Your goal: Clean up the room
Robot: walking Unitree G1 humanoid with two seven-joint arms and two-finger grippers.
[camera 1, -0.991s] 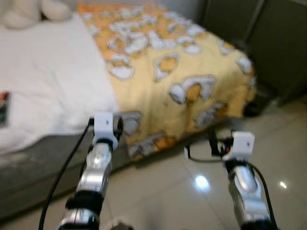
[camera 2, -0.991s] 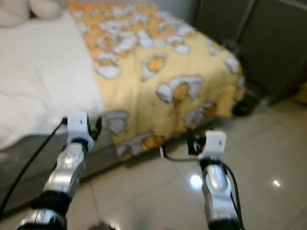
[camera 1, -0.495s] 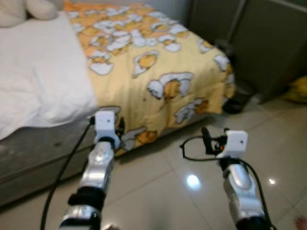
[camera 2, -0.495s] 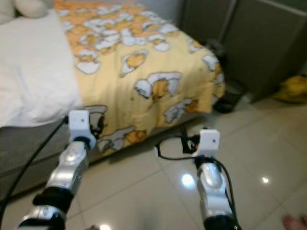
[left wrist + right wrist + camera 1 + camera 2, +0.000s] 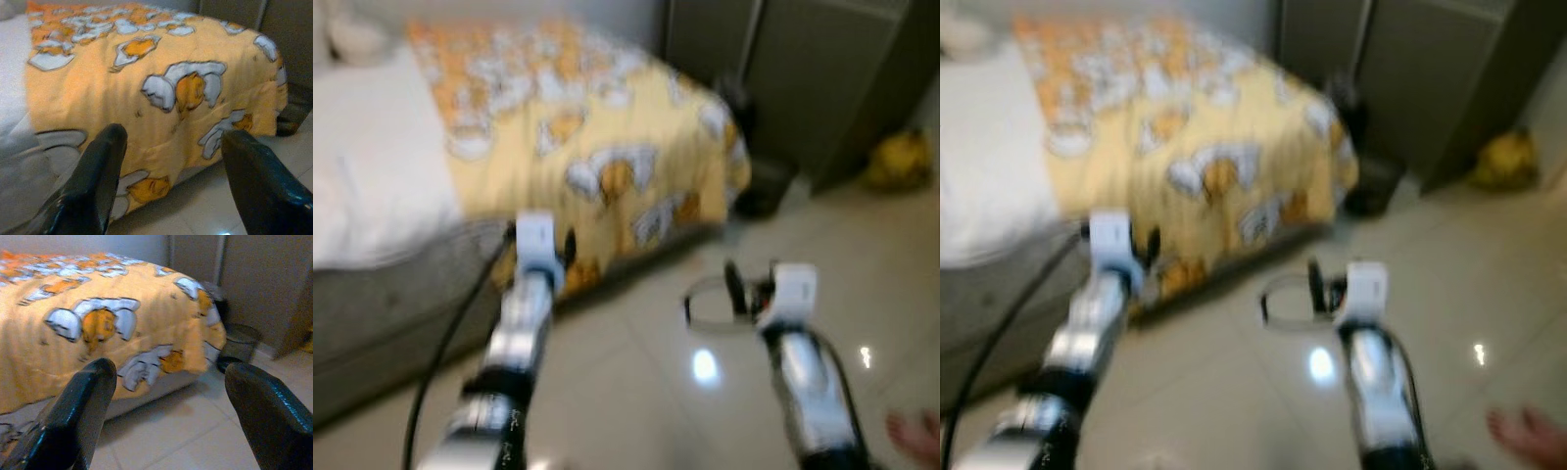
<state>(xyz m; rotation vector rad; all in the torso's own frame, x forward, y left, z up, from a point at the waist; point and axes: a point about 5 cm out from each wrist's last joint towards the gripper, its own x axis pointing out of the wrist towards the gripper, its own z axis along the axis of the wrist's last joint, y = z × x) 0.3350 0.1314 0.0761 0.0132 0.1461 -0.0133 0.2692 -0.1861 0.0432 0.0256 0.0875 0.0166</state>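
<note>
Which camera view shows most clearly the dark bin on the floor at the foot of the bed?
The right wrist view: the dark bin is fairly sharp there, beside the yellow blanket. Both eye views show it blurred; the left wrist view catches only a dark edge.

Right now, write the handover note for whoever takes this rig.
Left gripper: open, holding nothing, raised toward the yellow blanket on the bed.
Right gripper: open, holding nothing, over the floor near the bed's corner.
Things: a dark bin stands by the cabinet; a yellow object lies on the floor further right, too blurred to name.
Done: nothing picked up.
Left: choose an item and tidy it.
</note>
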